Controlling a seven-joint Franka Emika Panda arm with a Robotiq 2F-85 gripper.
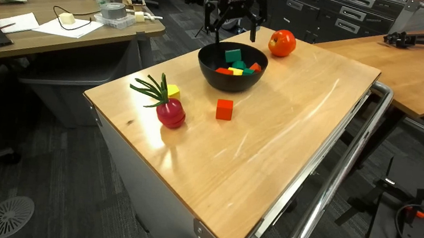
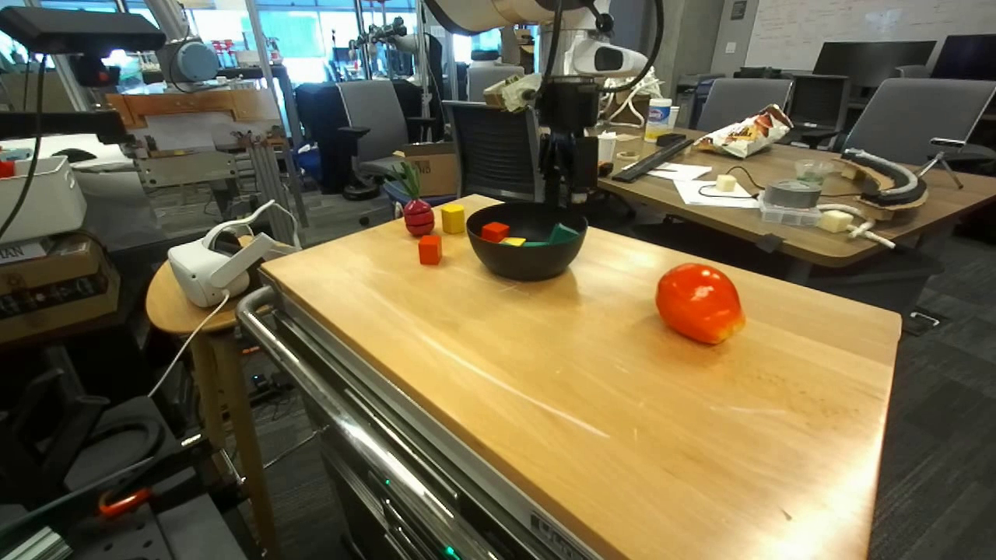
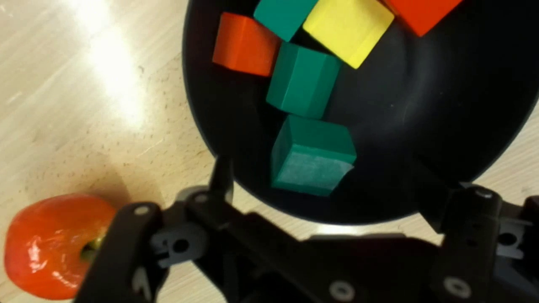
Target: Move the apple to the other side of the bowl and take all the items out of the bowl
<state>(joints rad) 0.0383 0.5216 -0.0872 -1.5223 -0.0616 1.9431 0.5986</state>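
While the black two-fingered gripper [image 1: 234,40] hangs spread apart, nearest green faceted block [image 3: 313,155] lies below its gap, in round black bowl [image 1: 228,84].

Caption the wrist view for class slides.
Open end effector over the edge of a black bowl of green, yellow and red blocks, an apple outside.

Both exterior views look down from well back, the apple [image 2: 700,302] nearer than the black bowl [image 2: 527,260] in an exterior view, a red cube [image 1: 224,109] nearer in an exterior view. The wrist view faces into the bowl from close above. All share bowl and apple.
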